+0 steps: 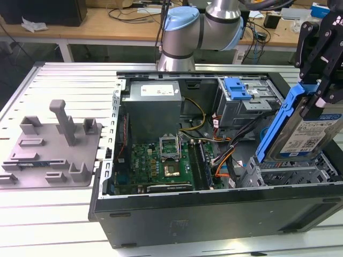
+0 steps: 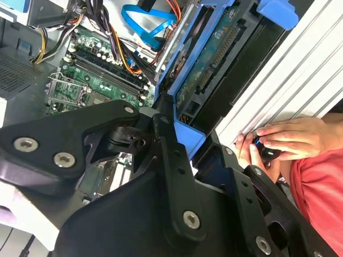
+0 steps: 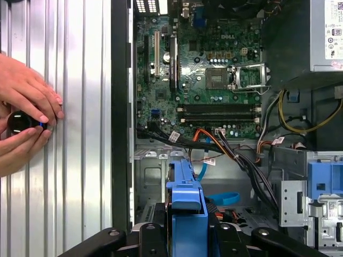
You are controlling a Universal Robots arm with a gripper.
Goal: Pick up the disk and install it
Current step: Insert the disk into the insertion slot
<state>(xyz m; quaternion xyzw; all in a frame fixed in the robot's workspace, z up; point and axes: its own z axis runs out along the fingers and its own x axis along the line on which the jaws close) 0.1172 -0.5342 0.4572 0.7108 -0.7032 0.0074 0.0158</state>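
The disk (image 1: 308, 134), a silver drive with a white-and-blue label in a blue plastic frame, hangs tilted on edge above the metal drive cage (image 1: 289, 172) at the exterior view's right end of the open computer case (image 1: 161, 214). My black gripper (image 1: 316, 93) is shut on its upper end. In the second wrist view the disk (image 2: 209, 59) shows its green circuit underside, with the gripper (image 2: 174, 120) clamped on the blue frame. In the first wrist view the blue frame's edge (image 3: 186, 198) sits between the gripper (image 3: 186, 233) and the case floor.
Inside the case lie the green motherboard (image 1: 155, 160), a grey power supply box (image 1: 153, 101), a blue latch plate (image 1: 237, 88) and loose cables (image 3: 214, 144). A grey fixture (image 1: 53, 144) stands on the slatted table. A person's hands (image 3: 27, 112) hold a small black object beside the case.
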